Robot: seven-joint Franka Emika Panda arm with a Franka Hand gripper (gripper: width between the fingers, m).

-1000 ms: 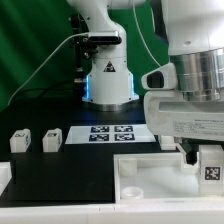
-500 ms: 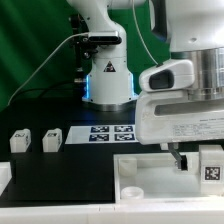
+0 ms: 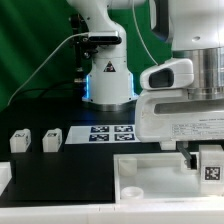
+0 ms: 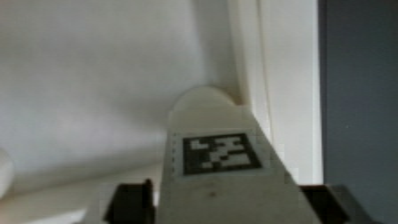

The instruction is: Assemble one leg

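My gripper (image 3: 204, 160) is closing on a leg (image 3: 211, 166), a small white block with a black-and-white tag, at the exterior view's right. The leg is at the right corner of the white tray-like tabletop (image 3: 150, 172); I cannot tell whether the leg touches it. In the wrist view the leg (image 4: 221, 150) stands between the two dark fingers (image 4: 130, 203), with the tabletop's floor (image 4: 89, 90) and its raised rim (image 4: 270, 80) behind it. Two more legs (image 3: 19, 140) (image 3: 52, 138) lie on the black table at the exterior view's left.
The marker board (image 3: 110, 133) lies on the table behind the tabletop. The robot's base (image 3: 108, 80) stands at the back with a cable hanging to its left. A small round boss (image 3: 131, 190) shows on the tabletop's near left.
The gripper body has shifted a little toward the exterior view's left. The leg stays at about the same spot.
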